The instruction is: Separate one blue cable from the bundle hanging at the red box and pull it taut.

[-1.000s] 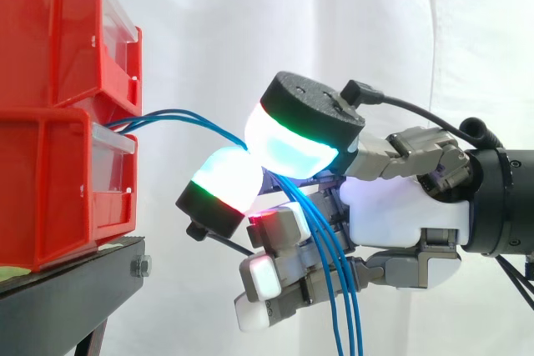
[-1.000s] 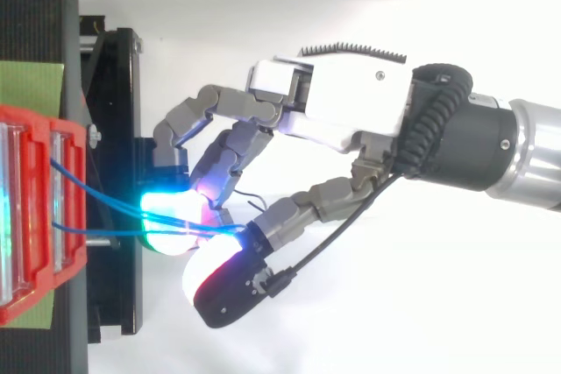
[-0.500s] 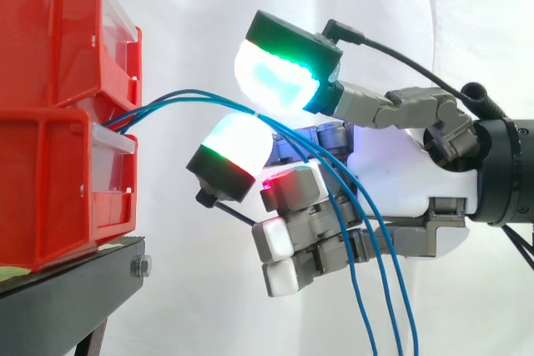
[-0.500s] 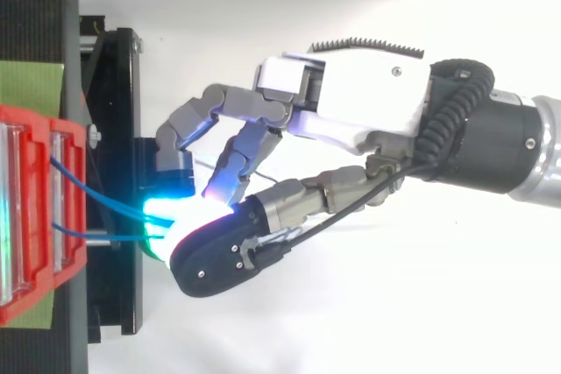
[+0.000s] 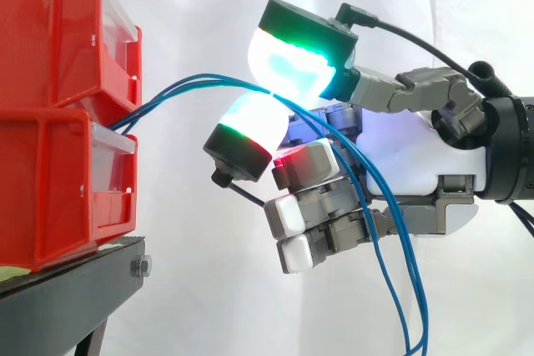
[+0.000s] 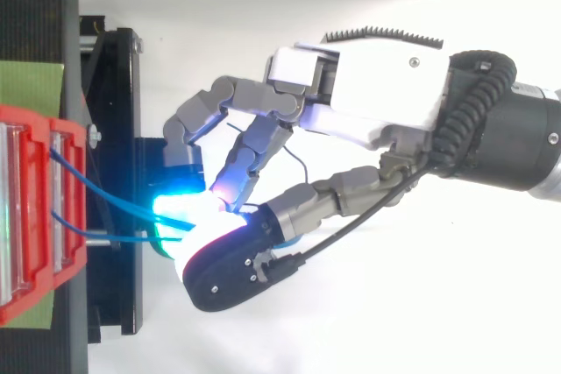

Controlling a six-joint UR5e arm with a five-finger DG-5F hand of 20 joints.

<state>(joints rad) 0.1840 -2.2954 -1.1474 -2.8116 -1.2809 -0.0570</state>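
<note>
Fingers (image 5: 288, 72) curled. Two glowing pads are closed together on the blue cables (image 5: 209, 79); how many strands sit in the pinch cannot be told. The other fingers are folded under the palm of the hand (image 5: 409, 156). The cables leave the red bins (image 5: 58, 114) at left, arch up to the pinch, then hang slack past the palm. The bins sit on a black stand (image 5: 67, 289).

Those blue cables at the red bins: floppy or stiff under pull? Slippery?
Likely floppy: the blue cables arc loosely from the red bins and droop past the hand. Probably light: they are thin strands, sagging in smooth curves. They may slip, since only rounded fingertips pinch them, with several strands together.
</note>
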